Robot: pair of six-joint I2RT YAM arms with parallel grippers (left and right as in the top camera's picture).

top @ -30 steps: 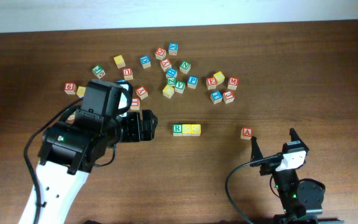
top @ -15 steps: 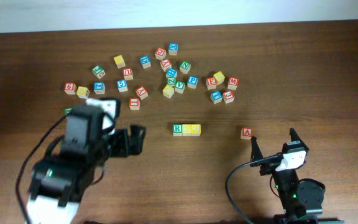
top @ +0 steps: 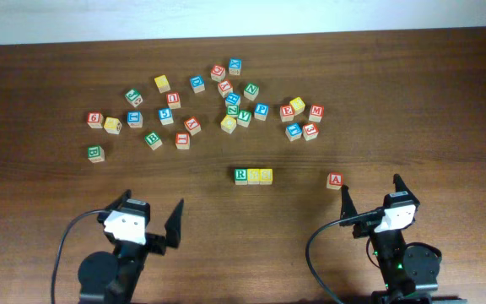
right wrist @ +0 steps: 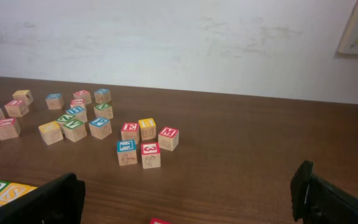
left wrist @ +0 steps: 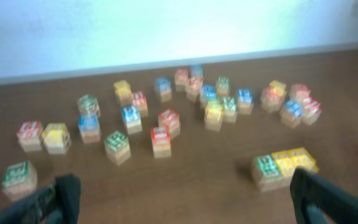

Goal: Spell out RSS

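Left pincer point(top: 148, 211) was released, its two fingers spread wide and nothing between them. It hung over the near left edge of the table point(top: 445, 127), well apart from every block. In the left wrist view the left pincer point(left wrist: 185, 190) showed only its two dark fingertips at the lower corners, with bare wood between them.

Right pincer point(top: 371, 192) was likewise released and empty, positioned at the near right edge. A red A block point(top: 335, 180) lay just beside its left finger, not touching it.

The task row lay at the table centre, between the two arms. It consisted of a green R block point(top: 240, 176), a first yellow block point(top: 253, 176) and a second yellow block point(top: 266, 176), set side by side and touching, left to right. The right wrist view confirmed an S on the first yellow block point(right wrist: 15, 192); the letter on the second could not be read.

Loose blocks point(top: 233, 99) lay scattered across the far half of the table. A single green block point(top: 96, 153) sat apart at far left.
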